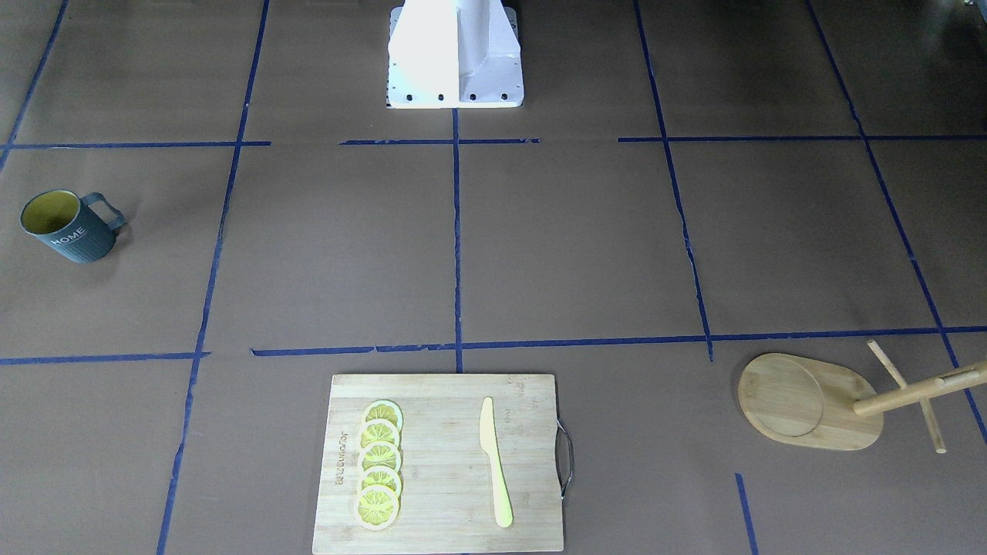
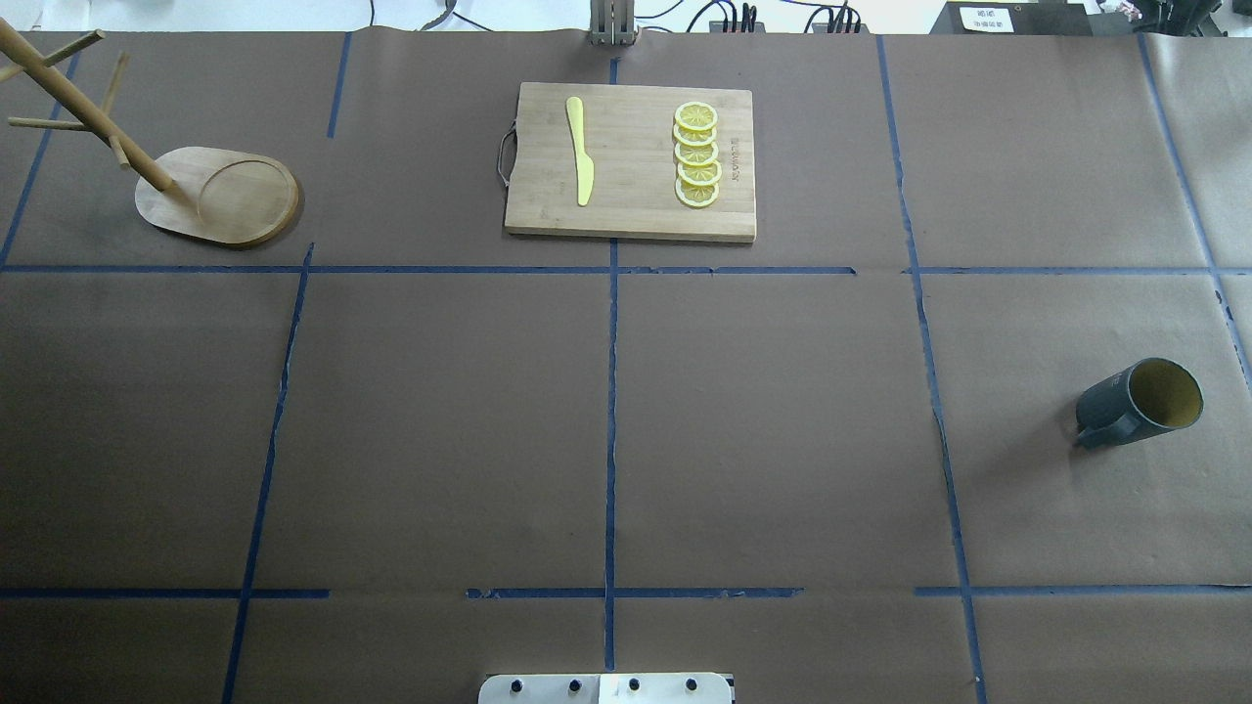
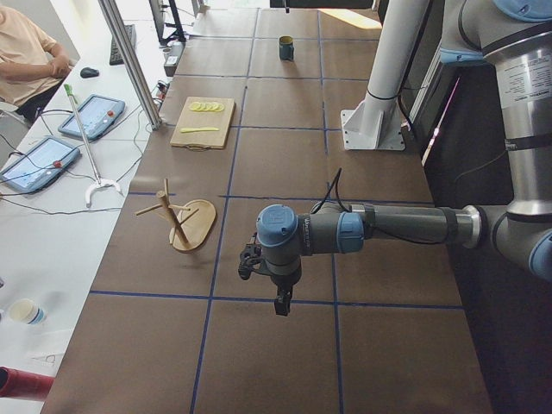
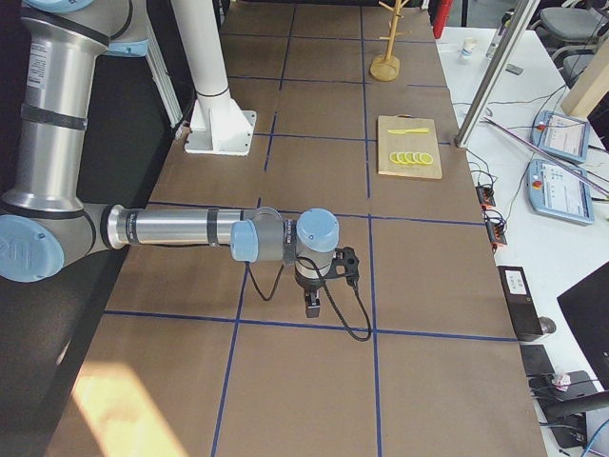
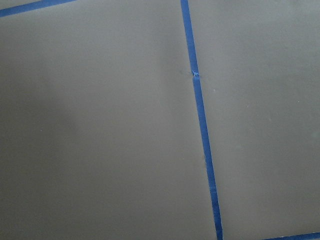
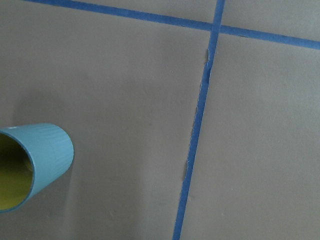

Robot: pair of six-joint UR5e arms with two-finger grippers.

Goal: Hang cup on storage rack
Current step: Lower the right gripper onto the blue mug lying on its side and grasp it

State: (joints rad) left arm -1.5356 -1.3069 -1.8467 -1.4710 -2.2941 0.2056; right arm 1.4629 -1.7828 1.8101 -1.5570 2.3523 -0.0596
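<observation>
Cup (image 2: 1140,403): upright on the surface (image 2: 763,430), near the right end effector (image 4: 311,305) but off to one side of it. The right wrist view catches only part of its wall and yellow-green inside, at the lower left edge. The handle (image 2: 1091,432) is turned toward the table's middle and the robot.

Left end effector (image 3: 282,304): hangs over bare surface and blue tape (image 5: 200,125). It shows only from the side, so I cannot tell whether it is spread or pressed together. The rack (image 2: 220,196) stands near it, toward the operators' side, pegs (image 2: 44,123) bare.

Board (image 2: 636,210): lies between the two end effectors, at the operators' edge, carrying a yellow knife (image 2: 580,152) and five lemon slices (image 2: 697,156).

Right end effector: side view only, so its state cannot be told either.

Step in hand (judgement): the reach for the cup; no contact yet.
- Centre the right end effector over the cup before descending.
- Take the wall on the side away from the handle, so the loop stays free.
- The rack is well apart from the right end effector and close to the left one, so expect a long carry or a pass. Keep the loop leading either way.
- The pegs are thin. Line the loop up with one peg, slide it well on, and release only once the cup hangs.

Writing: white lettering (image 1: 68,233) on the cup reads "HOME". A burnt mark (image 1: 340,456) on the board beside the slices is too small to read.
</observation>
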